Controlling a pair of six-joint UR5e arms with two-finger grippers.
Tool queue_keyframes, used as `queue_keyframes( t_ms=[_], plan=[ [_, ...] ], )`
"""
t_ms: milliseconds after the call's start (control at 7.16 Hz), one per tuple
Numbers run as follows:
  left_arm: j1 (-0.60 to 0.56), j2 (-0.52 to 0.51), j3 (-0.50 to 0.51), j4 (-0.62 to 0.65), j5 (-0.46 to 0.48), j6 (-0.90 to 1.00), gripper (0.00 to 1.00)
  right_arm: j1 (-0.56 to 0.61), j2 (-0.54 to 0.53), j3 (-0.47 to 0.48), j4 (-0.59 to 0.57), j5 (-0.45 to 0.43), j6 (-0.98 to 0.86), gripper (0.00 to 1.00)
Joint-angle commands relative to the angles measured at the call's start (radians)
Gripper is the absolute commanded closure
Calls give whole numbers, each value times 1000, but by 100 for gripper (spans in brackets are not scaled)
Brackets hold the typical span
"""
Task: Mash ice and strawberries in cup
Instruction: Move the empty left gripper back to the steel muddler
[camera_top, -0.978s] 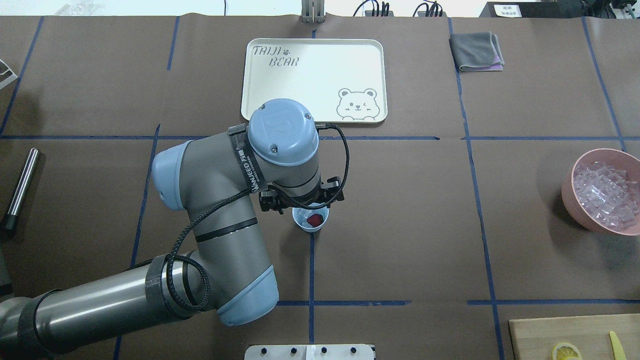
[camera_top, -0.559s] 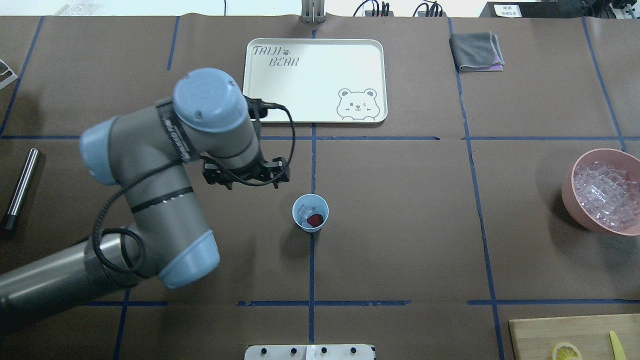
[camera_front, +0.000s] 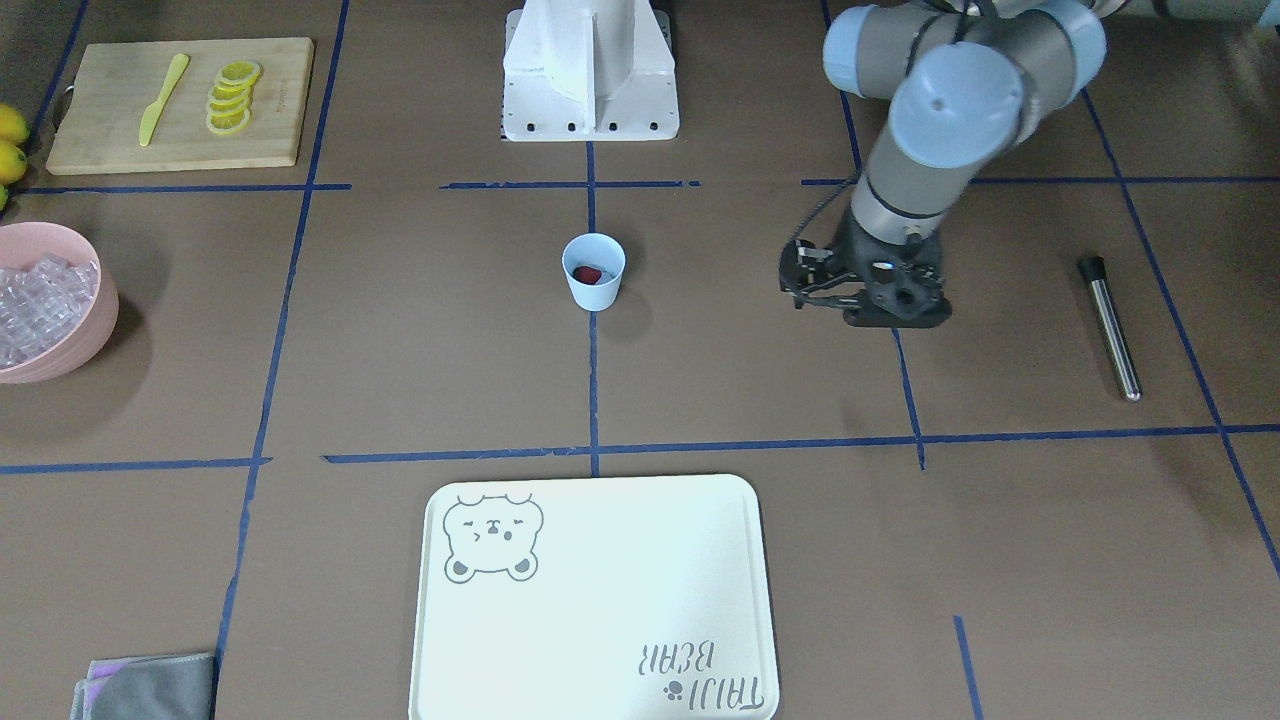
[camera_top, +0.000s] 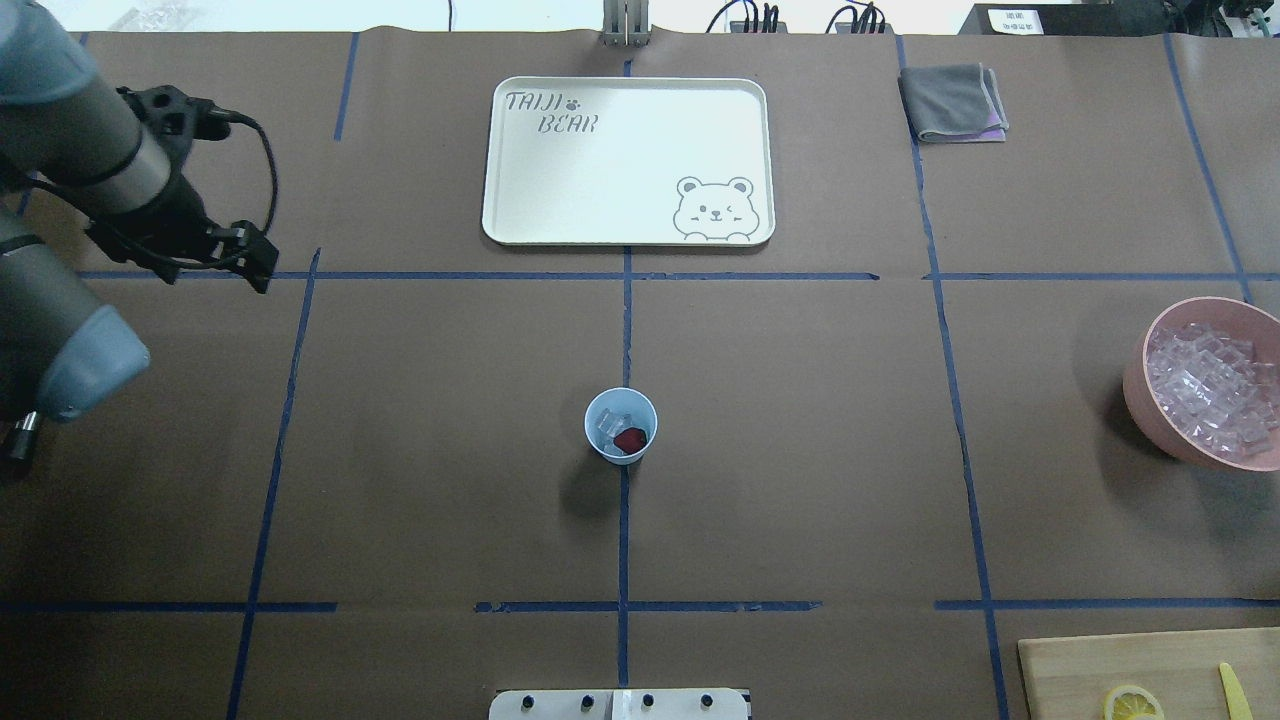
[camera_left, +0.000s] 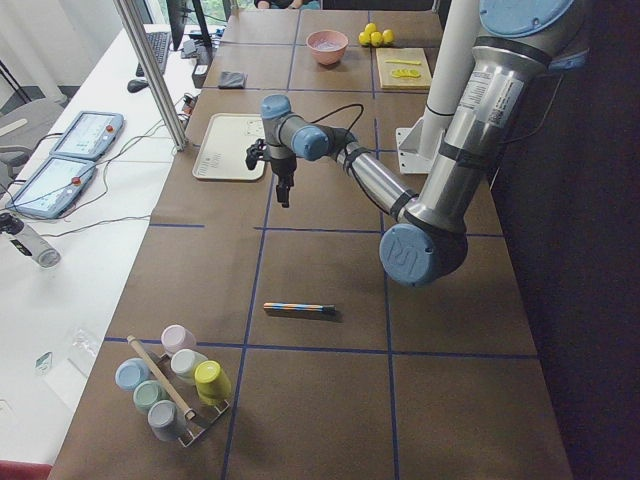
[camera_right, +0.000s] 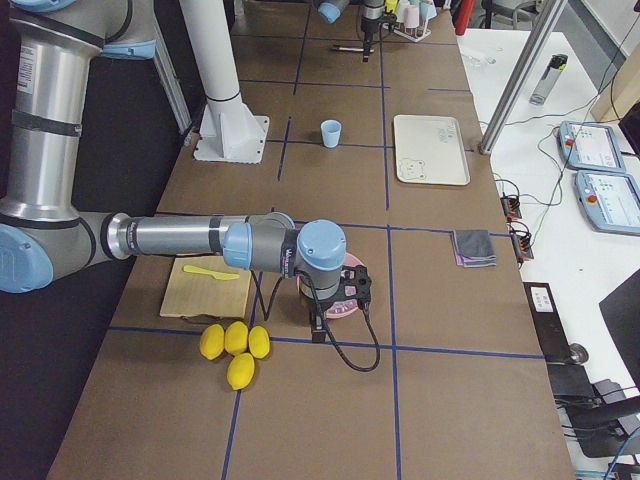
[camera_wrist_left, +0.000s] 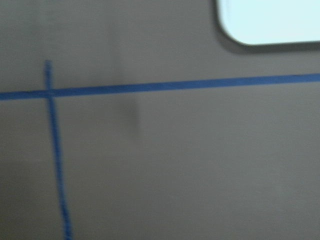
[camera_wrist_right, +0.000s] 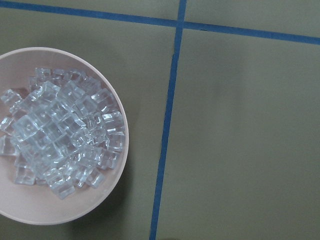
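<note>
- The small pale-blue tapered plastic cup (camera_top: 621, 426) stands upright on the centre tape line of the brown paper-covered table (camera_top: 800, 450), well apart from both arms. Inside lie one small red strawberry (camera_top: 630, 439) and a few clear ice cubes (camera_top: 608, 424).
- The left gripper (camera_top: 180, 258) hangs over the table's left part, near a slim steel rod with a black end (camera_front: 1108, 325). Its jaws look spread and hold nothing.
- The right gripper (camera_right: 322, 322) hovers beside the large pink bowl (camera_top: 1135, 385) of ice cubes; I cannot tell how its jaws stand.
- The step in hand is probably fetching the rod as a masher. Close across its width, since round steel may roll, then press straight down, because the light cup could tip.
- The cream rectangular tray (camera_top: 640, 110) reads "TAIJI BEAR", with a paw print and a winking bear drawing.
</note>
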Motion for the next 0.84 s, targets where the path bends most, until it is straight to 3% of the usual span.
queue_keyframes(
  t_ms=[0, 140, 419, 698],
  plan=[
    [-162, 77, 50, -9, -11, 225, 0, 0, 1, 0, 0, -1, 0, 1],
    [-191, 108, 69, -17, -52, 290, 0, 0, 1, 0, 0, -1, 0, 1],
    [-204, 186, 145, -204, -63, 297, 0, 0, 1, 0, 0, -1, 0, 1],
    [-201, 196, 234, -335, -62, 231, 0, 0, 1, 5, 0, 0, 2, 1]
  ],
)
